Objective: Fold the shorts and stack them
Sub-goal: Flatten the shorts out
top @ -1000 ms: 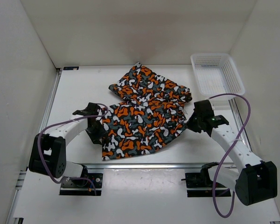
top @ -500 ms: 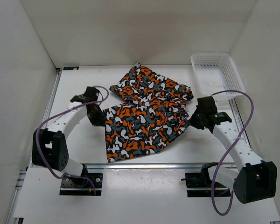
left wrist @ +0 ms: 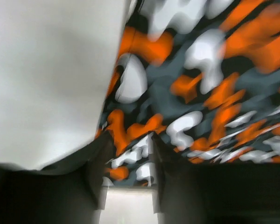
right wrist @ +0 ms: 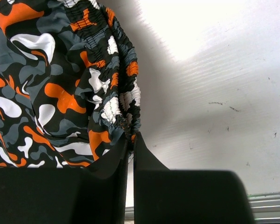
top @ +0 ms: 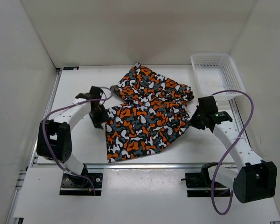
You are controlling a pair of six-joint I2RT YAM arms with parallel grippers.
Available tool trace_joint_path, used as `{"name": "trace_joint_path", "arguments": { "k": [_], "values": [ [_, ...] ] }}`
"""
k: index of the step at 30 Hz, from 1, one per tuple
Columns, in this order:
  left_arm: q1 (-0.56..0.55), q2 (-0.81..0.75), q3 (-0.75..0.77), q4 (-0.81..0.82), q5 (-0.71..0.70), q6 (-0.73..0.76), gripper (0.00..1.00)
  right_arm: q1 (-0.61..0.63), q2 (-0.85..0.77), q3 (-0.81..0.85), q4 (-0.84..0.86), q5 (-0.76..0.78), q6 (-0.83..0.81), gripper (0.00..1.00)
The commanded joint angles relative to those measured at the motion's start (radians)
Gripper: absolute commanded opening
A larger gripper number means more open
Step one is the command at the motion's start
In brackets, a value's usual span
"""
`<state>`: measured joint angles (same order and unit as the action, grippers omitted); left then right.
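rightward, white basket (top: pixel 217 77) just beside the shorts (top: pixel 144 119)

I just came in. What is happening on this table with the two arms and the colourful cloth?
Two robot arms are working on the camouflage-print shorts, which lie on the table. The right gripper pinches the waistband at the right edge. The left gripper is moving above the table near the left edge, open and empty.
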<state>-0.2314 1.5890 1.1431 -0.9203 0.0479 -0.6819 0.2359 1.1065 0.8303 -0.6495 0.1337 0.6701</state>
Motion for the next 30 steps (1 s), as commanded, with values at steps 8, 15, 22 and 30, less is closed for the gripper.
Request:
{"name": "trace_joint_path", "arguments": {
  "k": [8,15,22,30],
  "values": [
    [-0.074,-0.204,-0.305,0.044,0.058,-0.074,0.9,-0.004,0.006,-0.003,0.033,0.006,-0.018,0.0],
    [-0.123,-0.138,-0.373,0.162,0.173,-0.1,0.77,-0.004,0.006,-0.025,0.042,0.017,0.0,0.0],
    [-0.163,-0.144,-0.373,0.163,0.161,-0.143,0.55,-0.004,0.006,-0.034,0.051,0.017,0.009,0.0],
    [-0.139,-0.167,-0.272,0.118,0.129,-0.142,0.1,-0.004,-0.003,-0.034,0.051,0.017,0.0,0.0]
  ]
}}
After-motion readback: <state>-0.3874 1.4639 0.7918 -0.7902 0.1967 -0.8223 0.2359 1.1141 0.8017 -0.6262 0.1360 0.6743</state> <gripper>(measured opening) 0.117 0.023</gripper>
